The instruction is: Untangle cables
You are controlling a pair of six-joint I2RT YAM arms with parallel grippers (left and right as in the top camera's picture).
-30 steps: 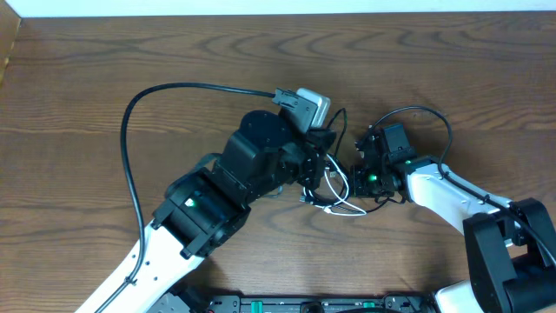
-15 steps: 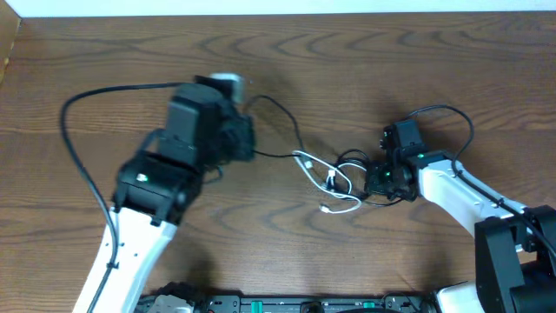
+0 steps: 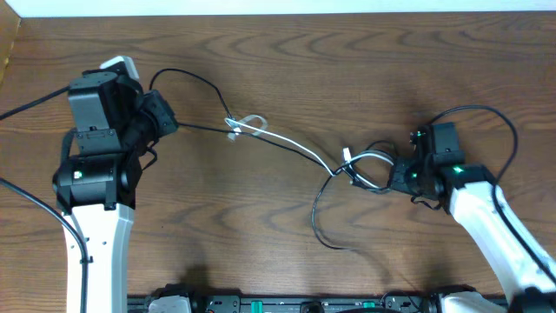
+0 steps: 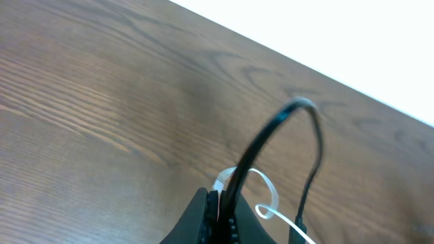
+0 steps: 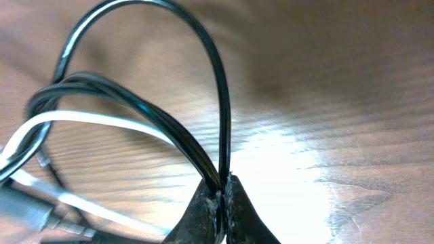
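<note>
Left gripper (image 3: 163, 120), pinching the thin black cable (image 4: 268, 135), has pulled toward the brown wooden worktop's (image 3: 347, 69) left edge. Right gripper (image 3: 398, 176) is clamped on a looped black cable (image 5: 222, 102). The thin white cable (image 3: 291, 146) is now strung out, so the tangle is opening.

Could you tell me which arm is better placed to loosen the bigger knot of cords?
Right, probably: the right pincer grips the thin black cord beside that knot, while the left pincer sits far across the table.

Brown wood-grain table (image 3: 365, 78), glossy

Even light; wrist-view glare, cables (image 5: 157, 131) soft-focus
</note>
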